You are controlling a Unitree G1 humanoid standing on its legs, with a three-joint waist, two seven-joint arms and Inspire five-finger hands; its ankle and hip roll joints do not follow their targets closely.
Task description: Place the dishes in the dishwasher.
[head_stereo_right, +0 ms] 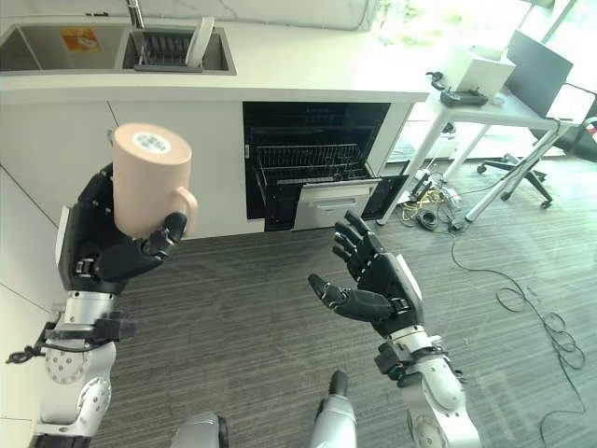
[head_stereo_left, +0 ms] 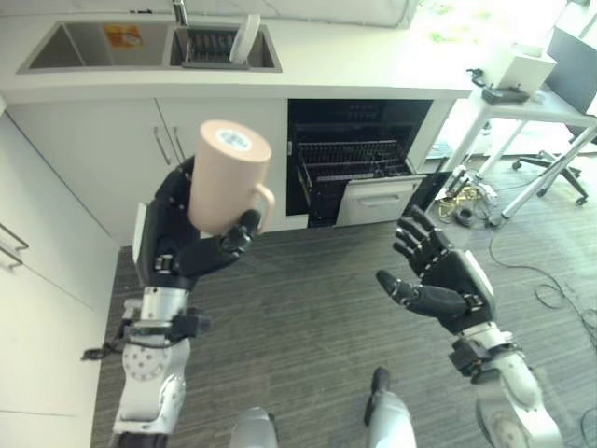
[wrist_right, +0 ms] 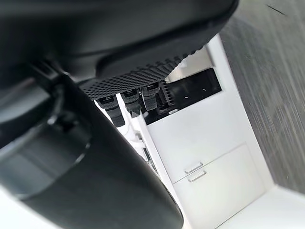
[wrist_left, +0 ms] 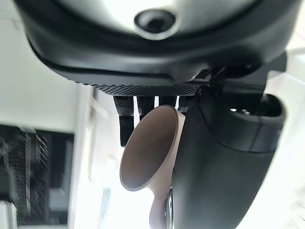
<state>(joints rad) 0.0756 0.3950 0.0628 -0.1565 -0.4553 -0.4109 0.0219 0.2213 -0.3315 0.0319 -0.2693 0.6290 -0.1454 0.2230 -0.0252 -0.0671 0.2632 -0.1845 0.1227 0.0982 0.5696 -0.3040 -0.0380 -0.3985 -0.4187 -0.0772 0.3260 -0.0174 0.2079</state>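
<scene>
Dishwasher [head_stereo_left: 359,159] stands open at twelve o'clock under the white bench [head_stereo_left: 373,56], its rack [head_stereo_left: 350,161] pulled partly out and looking bare, so loading seems hardly begun. A white plate [head_stereo_left: 245,37] waits upright in the sink [head_stereo_left: 224,47] at eleven o'clock. At nine o'clock the left robot hand [head_stereo_left: 182,233] grasps a beige mug [head_stereo_left: 227,177] bottom-up, well short of the rack. At three o'clock the right robot hand [head_stereo_left: 438,275] is released, fingers spread, palm empty. The left wrist view alone shows the mug's hollow mouth; the eye views show its base.
</scene>
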